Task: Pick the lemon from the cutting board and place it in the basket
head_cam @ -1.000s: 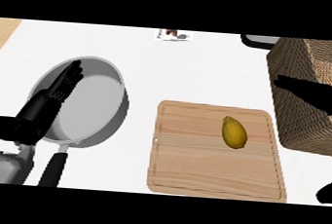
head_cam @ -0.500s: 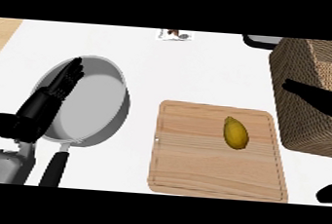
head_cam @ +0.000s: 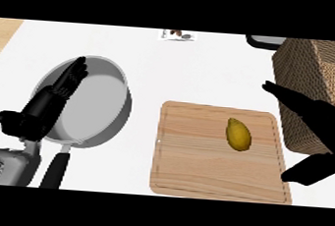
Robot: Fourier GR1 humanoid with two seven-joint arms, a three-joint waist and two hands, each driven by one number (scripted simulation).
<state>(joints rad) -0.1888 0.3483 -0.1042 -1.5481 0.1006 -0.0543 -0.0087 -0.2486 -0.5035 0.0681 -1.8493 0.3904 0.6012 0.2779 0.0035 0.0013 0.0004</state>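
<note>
A yellow lemon (head_cam: 238, 134) lies on the wooden cutting board (head_cam: 210, 172), towards its upper right. The woven basket (head_cam: 311, 76) stands at the right edge, just beyond the board. My right hand (head_cam: 315, 125) hangs open over the board's right edge, fingers straight and pointing up-left, thumb low at the right; it is right of the lemon and apart from it. My left hand (head_cam: 51, 99) rests open at the left, over a pan, fingers pointing up.
A grey frying pan (head_cam: 98, 105) with a black handle (head_cam: 54, 168) sits left of the board. A small printed packet (head_cam: 180, 35) lies at the far edge. A dark object (head_cam: 266, 40) shows at the top right.
My right hand has come in from the right edge towards the left and now reaches over the board's right side, closer to the lemon. The left hand has stayed nearly still.
</note>
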